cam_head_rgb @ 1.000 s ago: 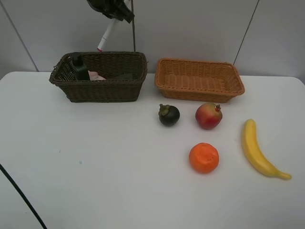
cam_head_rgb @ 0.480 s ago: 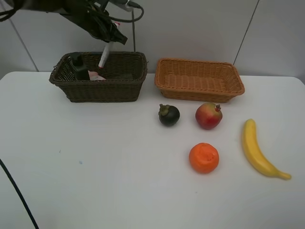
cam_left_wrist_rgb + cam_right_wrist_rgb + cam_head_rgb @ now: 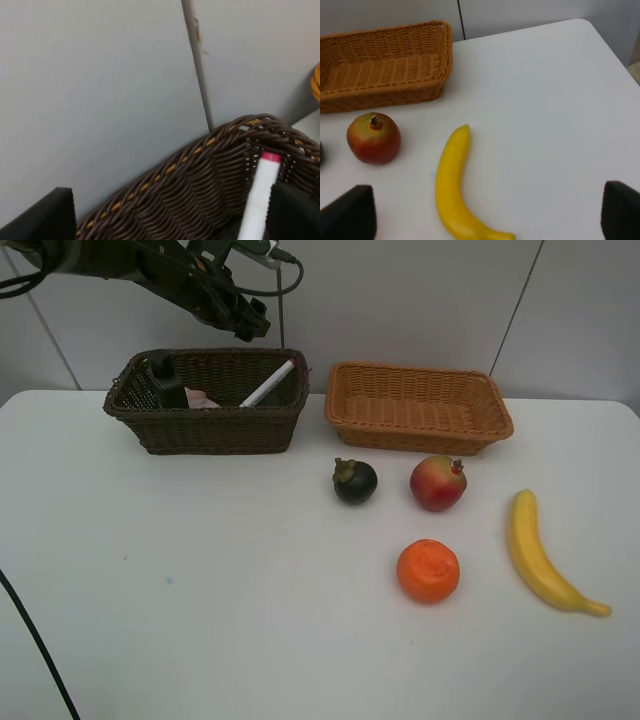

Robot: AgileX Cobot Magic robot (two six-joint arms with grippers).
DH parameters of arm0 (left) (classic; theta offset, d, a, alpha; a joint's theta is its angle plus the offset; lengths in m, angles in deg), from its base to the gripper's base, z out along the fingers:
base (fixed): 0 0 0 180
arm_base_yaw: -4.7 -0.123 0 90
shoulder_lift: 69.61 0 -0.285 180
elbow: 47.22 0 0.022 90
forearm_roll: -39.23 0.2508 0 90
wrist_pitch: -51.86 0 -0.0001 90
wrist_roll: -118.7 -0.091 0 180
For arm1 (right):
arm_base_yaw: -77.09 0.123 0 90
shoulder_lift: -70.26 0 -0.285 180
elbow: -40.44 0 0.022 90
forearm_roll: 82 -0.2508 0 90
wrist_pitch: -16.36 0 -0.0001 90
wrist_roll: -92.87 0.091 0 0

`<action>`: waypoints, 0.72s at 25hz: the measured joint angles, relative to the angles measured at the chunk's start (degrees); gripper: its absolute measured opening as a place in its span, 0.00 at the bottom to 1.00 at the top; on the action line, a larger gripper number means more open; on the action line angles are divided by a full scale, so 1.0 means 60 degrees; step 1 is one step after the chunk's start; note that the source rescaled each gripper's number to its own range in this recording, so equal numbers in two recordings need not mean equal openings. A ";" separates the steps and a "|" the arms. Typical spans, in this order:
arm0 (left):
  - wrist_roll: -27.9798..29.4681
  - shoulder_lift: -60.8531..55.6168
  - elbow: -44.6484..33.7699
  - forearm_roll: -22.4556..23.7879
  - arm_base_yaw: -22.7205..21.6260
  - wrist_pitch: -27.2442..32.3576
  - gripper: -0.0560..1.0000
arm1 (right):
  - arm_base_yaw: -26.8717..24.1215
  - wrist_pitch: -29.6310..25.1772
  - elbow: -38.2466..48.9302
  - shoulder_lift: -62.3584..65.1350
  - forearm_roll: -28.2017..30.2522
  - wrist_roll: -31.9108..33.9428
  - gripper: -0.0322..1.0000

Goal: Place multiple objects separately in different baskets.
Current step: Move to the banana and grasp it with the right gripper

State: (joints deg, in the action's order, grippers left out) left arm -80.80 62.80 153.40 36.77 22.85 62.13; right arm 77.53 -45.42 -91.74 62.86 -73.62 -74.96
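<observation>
The white red-ended marker (image 3: 268, 383) lies slanted inside the dark brown basket (image 3: 205, 418), its red end up against the right wall. My left gripper (image 3: 246, 316) hovers above the back rim, open, holding nothing. In the left wrist view the marker (image 3: 260, 196) rests free on the basket wall (image 3: 190, 182) between the spread fingers (image 3: 50, 215). A dark bottle (image 3: 165, 380) and a small pink bottle (image 3: 203, 398) sit in the same basket. On the table lie the mangosteen (image 3: 354, 481), the red fruit (image 3: 438, 483), the orange (image 3: 428, 570) and the banana (image 3: 540, 552). My right gripper (image 3: 485, 215) is open, facing the banana (image 3: 452, 190).
The light orange-tan basket (image 3: 420, 408) stands to the right of the dark one, with nothing inside. A grey wall rises right behind both baskets. The right wrist view shows the red fruit (image 3: 373, 138), the tan basket (image 3: 385, 65) and the table's right edge.
The left gripper carried the marker down to the dark basket and opened. The marker dropped out and now lies inside. The fruits have not moved.
</observation>
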 joint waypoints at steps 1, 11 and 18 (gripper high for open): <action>0.0071 -0.0039 0.0022 0.0000 0.0000 0.0144 1.00 | 0.0000 0.0000 0.0000 0.0000 0.0000 0.0000 0.99; 0.3046 -0.1159 0.1921 0.0167 0.0000 0.6181 1.00 | 0.0000 0.0000 0.0000 0.0000 0.0000 0.0000 0.99; 0.4412 -0.1264 0.2692 0.2652 0.0011 0.9751 1.00 | 0.0000 0.0000 0.0000 0.0000 0.0000 0.0000 0.99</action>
State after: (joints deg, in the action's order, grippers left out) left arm -54.33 55.21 169.55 52.68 22.92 120.63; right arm 77.53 -45.42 -91.74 62.86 -73.62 -74.96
